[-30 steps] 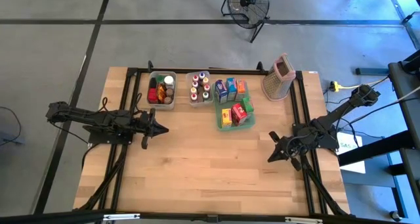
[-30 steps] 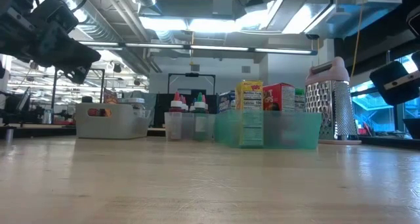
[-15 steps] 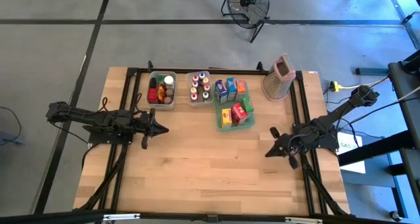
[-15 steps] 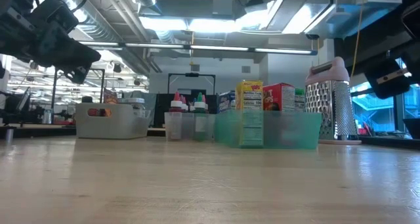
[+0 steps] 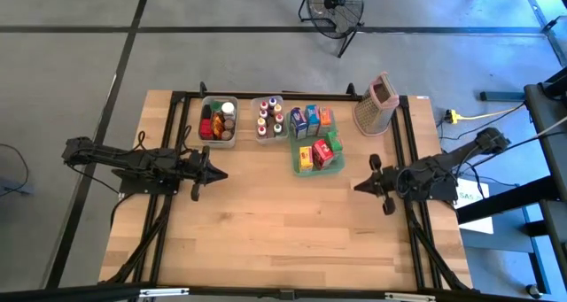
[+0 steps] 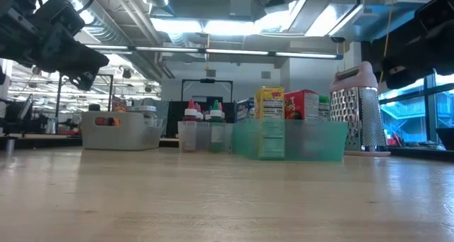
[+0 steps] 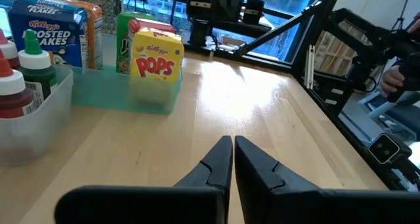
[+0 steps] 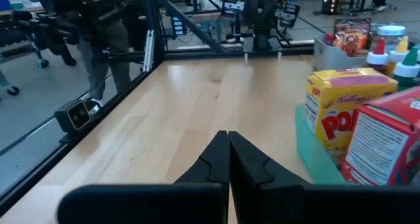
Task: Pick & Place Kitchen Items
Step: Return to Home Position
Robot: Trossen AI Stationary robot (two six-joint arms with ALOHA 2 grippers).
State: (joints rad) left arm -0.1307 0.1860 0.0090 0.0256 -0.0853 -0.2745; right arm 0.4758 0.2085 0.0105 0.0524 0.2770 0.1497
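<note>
The kitchen items stand near the table's far edge. Small cartons, among them a yellow one (image 7: 156, 60) and a red one (image 8: 387, 142), stand upright in the flat green tray (image 5: 337, 168). Little bottles with coloured caps (image 5: 269, 118) fill one clear bin, and jars and packets (image 5: 218, 120) fill another. My left gripper (image 5: 219, 173) is shut and hovers over bare wood near that bin. My right gripper (image 5: 358, 187) is shut too, just right of the green tray, pointing toward the table's left.
The pinkish-grey box grater (image 5: 376, 104) stands at the far right corner, behind the right arm. Black frame rails (image 5: 410, 160) run along both sides of the table. Bare wood (image 5: 283, 222) stretches across the middle and near half. A floor fan (image 5: 335, 5) stands beyond the far edge.
My right gripper has swung from the table's near right toward the far edge and the green tray, turning until it points toward the table's left; its fingers have stayed shut.
</note>
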